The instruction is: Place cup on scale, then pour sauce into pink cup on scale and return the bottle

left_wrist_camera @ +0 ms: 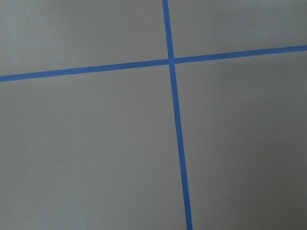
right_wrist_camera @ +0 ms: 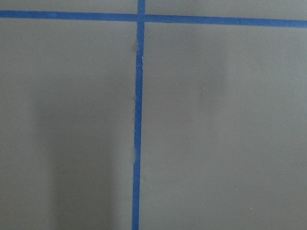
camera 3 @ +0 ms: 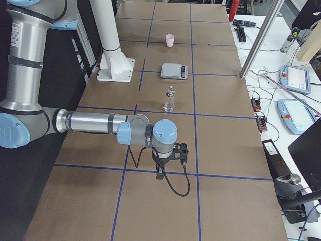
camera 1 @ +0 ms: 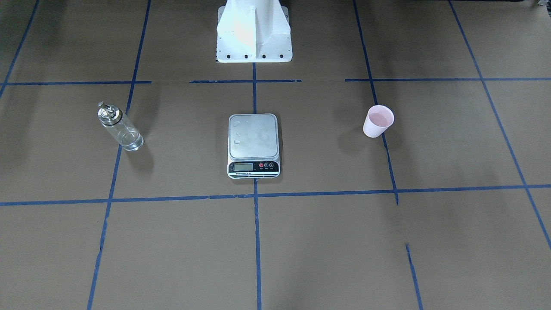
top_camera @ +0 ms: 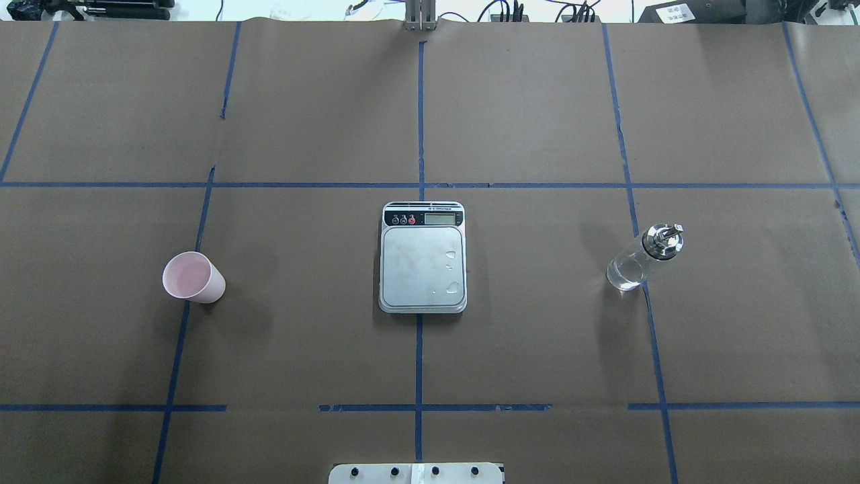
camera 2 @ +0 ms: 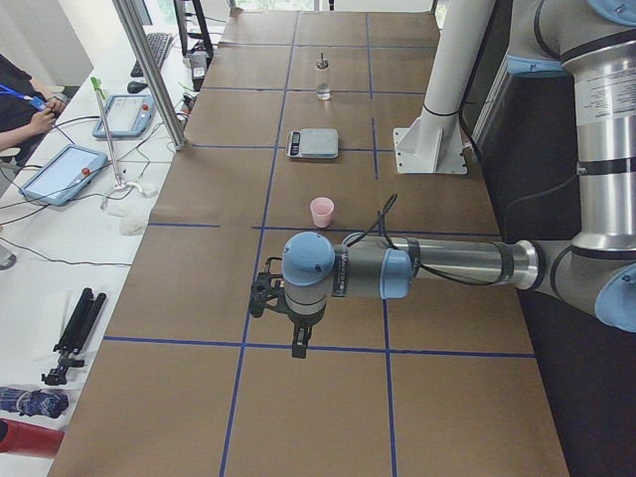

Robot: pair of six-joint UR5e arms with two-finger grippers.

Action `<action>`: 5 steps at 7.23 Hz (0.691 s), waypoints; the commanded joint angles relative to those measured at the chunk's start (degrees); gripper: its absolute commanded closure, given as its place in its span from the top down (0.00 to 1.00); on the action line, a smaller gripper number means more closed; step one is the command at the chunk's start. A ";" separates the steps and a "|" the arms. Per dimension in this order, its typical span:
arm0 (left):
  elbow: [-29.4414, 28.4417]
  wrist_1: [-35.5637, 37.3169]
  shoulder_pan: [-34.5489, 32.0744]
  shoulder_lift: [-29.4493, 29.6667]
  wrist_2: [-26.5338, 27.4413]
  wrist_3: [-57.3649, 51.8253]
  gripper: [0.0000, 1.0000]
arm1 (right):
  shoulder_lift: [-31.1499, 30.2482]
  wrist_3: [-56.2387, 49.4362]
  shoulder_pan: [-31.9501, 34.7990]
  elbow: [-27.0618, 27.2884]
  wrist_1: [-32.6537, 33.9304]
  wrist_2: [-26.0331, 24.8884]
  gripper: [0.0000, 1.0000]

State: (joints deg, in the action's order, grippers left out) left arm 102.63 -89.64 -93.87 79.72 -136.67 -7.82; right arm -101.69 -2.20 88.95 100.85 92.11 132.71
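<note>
Small pale pink tapered cup (top_camera: 193,277) is standing upright on the brown paper-covered counter (top_camera: 537,336), robot's left side, its base on a blue tape line (top_camera: 176,356). It is sitting well apart from the flat steel-topped kitchen scale (top_camera: 422,259) at centre. A few clear droplets (top_camera: 451,288) are lying on the scale's platform.

Clear glass bottle with metal pour-spout cap (top_camera: 641,259) is standing upright on the robot's right, well apart from the scale.

Left gripper (camera 2: 297,346) is hanging fingers-down over the counter's left end, well apart from the cup, which is sitting between it and the scale. Right gripper (camera 3: 159,173) is hanging likewise over the right end, well apart from the bottle. Cannot tell whether either gripper's fingers are apart or together. Both wrist cameras are showing only paper and tape.
</note>
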 commanded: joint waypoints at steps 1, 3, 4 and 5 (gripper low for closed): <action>0.03 0.08 -0.08 -0.09 0.00 -0.27 1.00 | 0.00 0.00 0.00 0.05 0.00 -0.09 1.00; 0.29 -0.27 0.01 0.00 -0.26 -0.36 1.00 | 0.09 -0.09 0.00 1.18 -0.09 0.00 1.00; 0.21 -0.45 0.09 0.26 -0.09 -0.36 1.00 | 0.17 0.00 0.00 1.80 -0.09 0.00 1.00; 0.38 -2.10 0.09 0.44 0.00 -0.36 1.00 | 1.74 0.26 0.00 1.81 -0.09 0.26 1.00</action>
State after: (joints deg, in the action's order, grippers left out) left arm 102.85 -90.39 -93.82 79.94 -136.77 -8.16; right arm -101.19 -2.16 88.95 102.35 92.03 132.77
